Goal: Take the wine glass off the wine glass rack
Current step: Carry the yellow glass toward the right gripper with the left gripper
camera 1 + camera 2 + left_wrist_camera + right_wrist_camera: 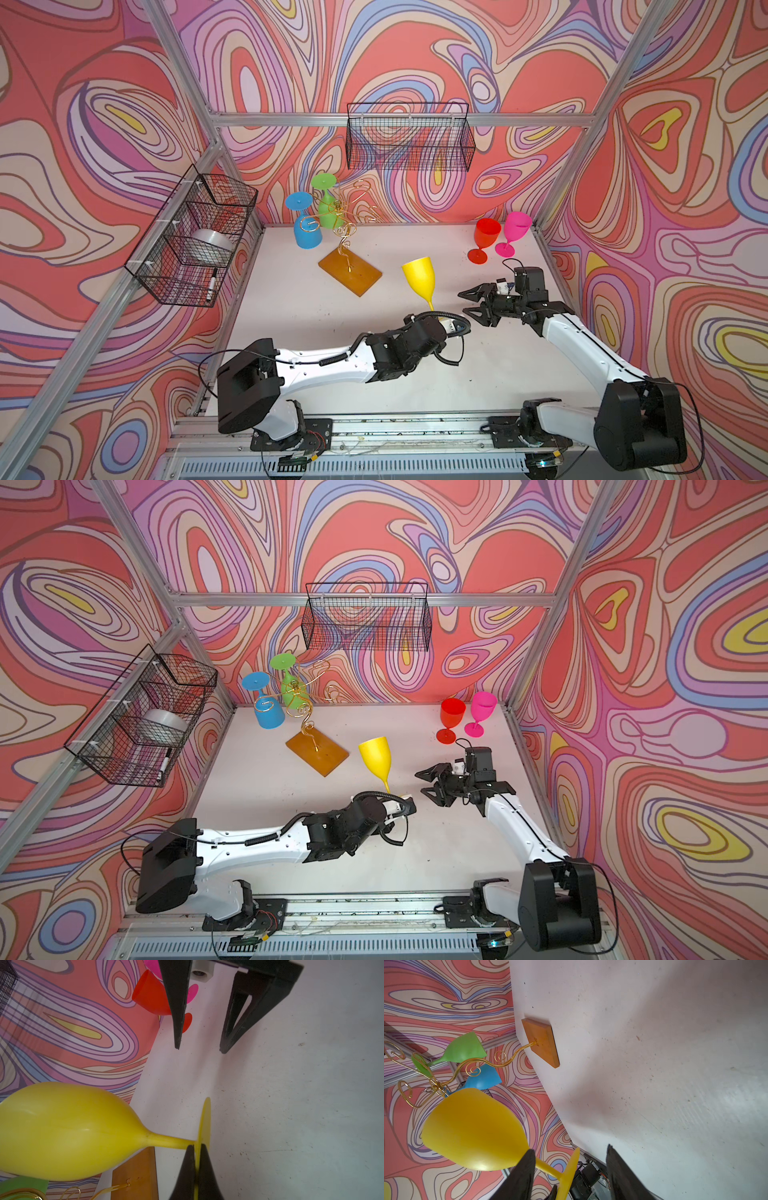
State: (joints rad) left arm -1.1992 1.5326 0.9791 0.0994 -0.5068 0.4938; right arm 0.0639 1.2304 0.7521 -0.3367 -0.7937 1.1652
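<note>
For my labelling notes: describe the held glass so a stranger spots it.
Find the gold wine glass rack on its amber base. Right of it, the left gripper pinches the foot of a tilted wine glass. It is the only yellow one.

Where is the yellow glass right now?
In both top views the yellow glass is near the middle of the table, held by its foot in the left gripper, between the rack's orange base and the right gripper.
</note>
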